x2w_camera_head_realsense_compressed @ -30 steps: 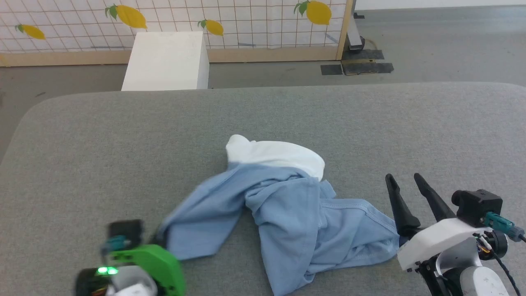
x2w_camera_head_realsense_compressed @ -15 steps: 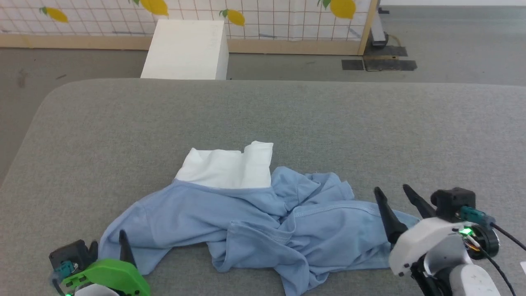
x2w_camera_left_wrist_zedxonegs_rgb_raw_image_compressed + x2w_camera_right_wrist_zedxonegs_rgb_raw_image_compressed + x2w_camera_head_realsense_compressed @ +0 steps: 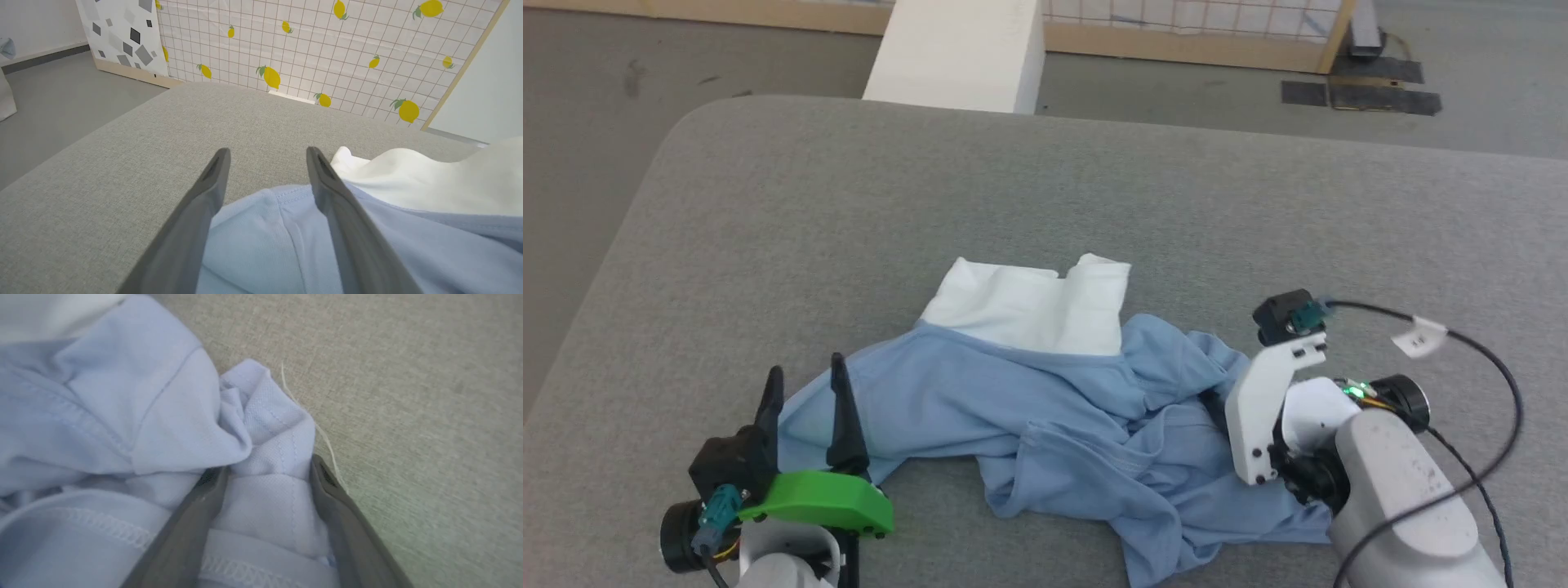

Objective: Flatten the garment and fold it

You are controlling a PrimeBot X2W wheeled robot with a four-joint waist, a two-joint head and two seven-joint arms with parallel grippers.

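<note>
Both hands at the crumpled shirt [image 3: 1029, 400]
It's bunched on the grey counter [image 3: 931, 188], white part at the far side. My left hand [image 3: 805, 380] is spread over its left end; my right hand [image 3: 267, 473] has its fingers apart around a blue fold.

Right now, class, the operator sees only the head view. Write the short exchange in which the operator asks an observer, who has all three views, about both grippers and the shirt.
Operator: From the head view I can't judge the right gripper. Has it got the shirt?
Observer: The right wrist view shows it open, with a bunched fold of blue cloth between its fingers.
Operator: And the left gripper?
Observer: The left wrist view shows it open. The shirt's edge stops short of its tips, which stand against the bare grey table.
</note>
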